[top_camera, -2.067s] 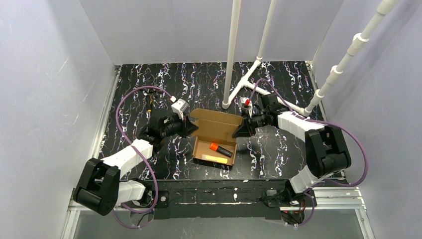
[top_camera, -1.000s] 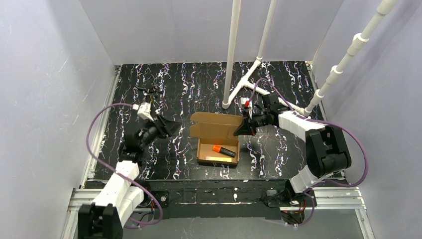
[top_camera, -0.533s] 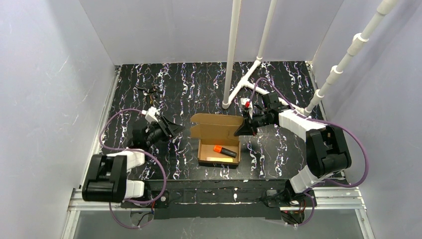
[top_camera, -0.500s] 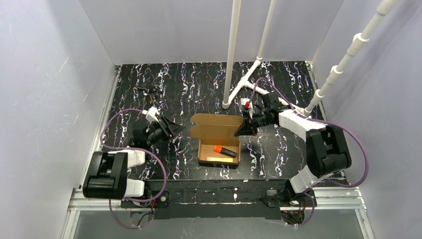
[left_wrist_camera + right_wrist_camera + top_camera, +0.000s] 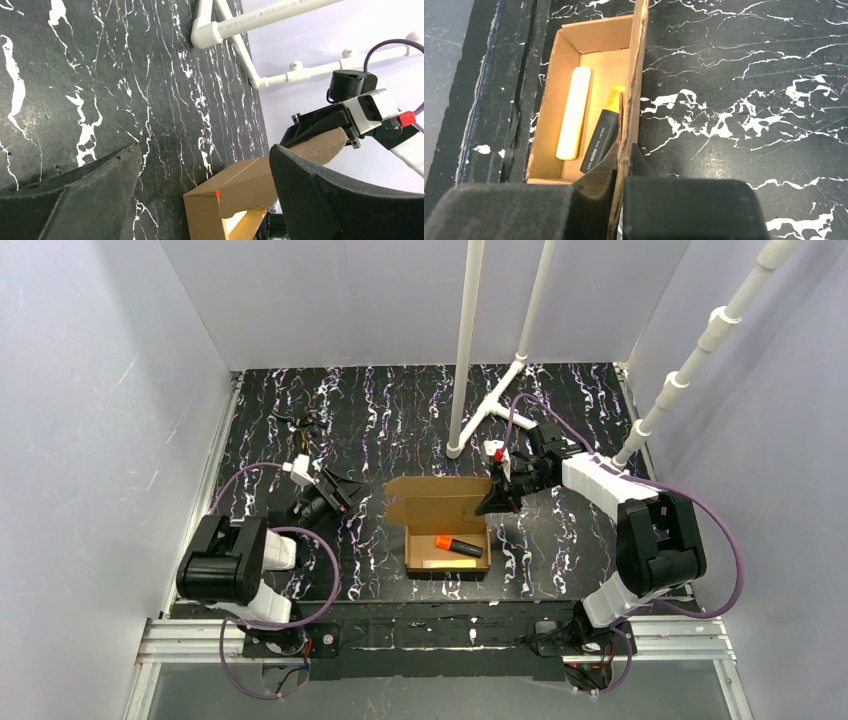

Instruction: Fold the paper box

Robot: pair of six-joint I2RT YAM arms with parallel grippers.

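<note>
Landmark: white pipe frame (image 5: 466, 340), upright tubes joined low down, standing on the far half of the table.
Table top (image 5: 400, 405): black, veined white and purple, spreading out under the frame.
Back wall (image 5: 350, 300): plain pale lavender panel, just behind the frame.
Left wall (image 5: 100, 440): same panel, well apart from the frame.
Right wall (image 5: 770, 520): same panel, a slanted pipe (image 5: 700, 350) of the frame rising beside it.
Metal rail (image 5: 180, 650): along the table edge farthest from the frame.
Light: even and soft, with faint shadows.
</note>
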